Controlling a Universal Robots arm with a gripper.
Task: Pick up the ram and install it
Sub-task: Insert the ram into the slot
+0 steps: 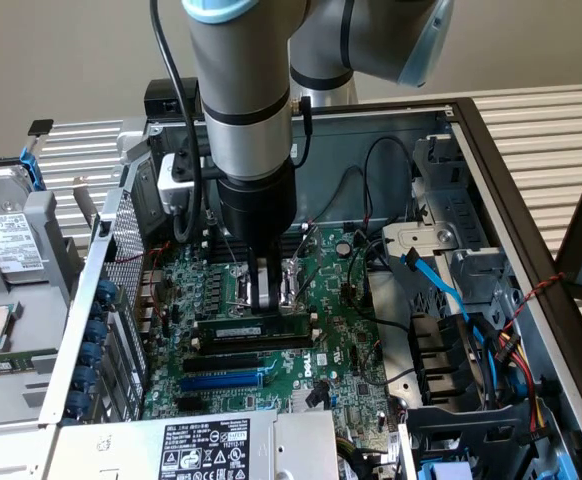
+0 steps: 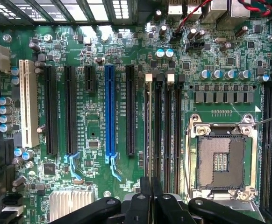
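Note:
The ram (image 1: 233, 329), a dark-green stick with a small white label, stands on its long edge along the black memory slots (image 1: 256, 343) of the motherboard (image 1: 336, 350). My gripper (image 1: 268, 308) comes straight down from above and is shut on the ram's upper edge near its middle. In the wrist view the two black fingers (image 2: 144, 198) meet at the gripper (image 2: 150, 186). The ram (image 2: 149, 135) shows there as a thin edge running away from them, over the outermost of several parallel memory slots (image 2: 166, 126). How deep the ram sits in its slot cannot be told.
The blue expansion slot (image 1: 221, 380) (image 2: 109, 112) and black slots lie beside the memory slots. The open CPU socket (image 2: 220, 158) is on their other side. Blue and black cables (image 1: 441, 290) and a drive cage crowd the exterior view's right. The power supply (image 1: 211, 450) is in front.

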